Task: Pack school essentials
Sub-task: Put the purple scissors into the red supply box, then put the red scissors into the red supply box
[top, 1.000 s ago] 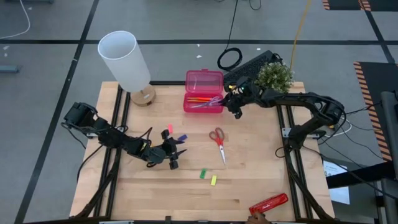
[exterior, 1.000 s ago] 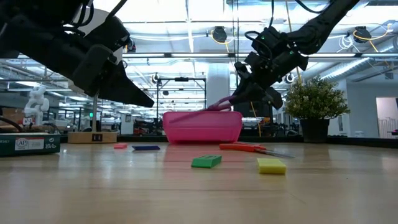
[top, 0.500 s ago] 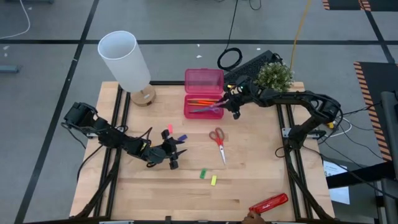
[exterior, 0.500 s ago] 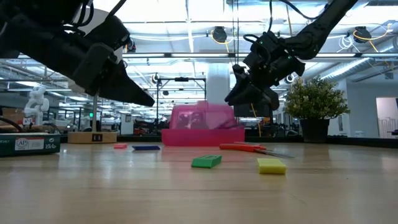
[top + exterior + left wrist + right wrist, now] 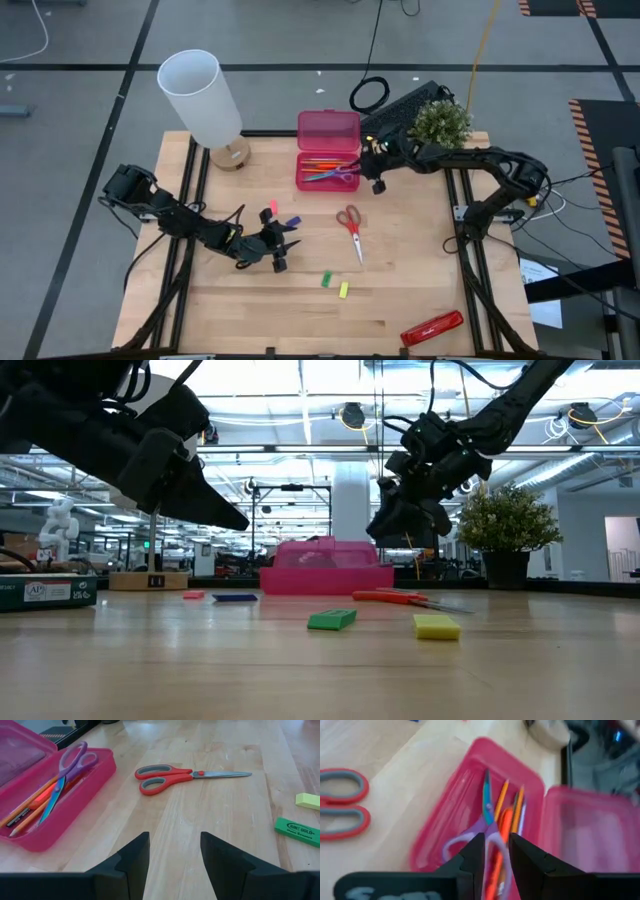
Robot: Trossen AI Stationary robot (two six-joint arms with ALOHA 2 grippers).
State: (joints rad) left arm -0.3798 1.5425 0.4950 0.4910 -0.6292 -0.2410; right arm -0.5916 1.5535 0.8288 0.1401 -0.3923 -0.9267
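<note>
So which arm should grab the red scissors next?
Probably the right: its gripper hangs empty beside the pink case, close to the red scissors. The left gripper waits farther off, near the small pieces.

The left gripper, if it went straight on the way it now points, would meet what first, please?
Probably the red-handled scissors: in the left wrist view they lie straight ahead of the left gripper, whose jaws stand open above bare table. Depth is uncertain; the pink case sits off to one side.
</note>
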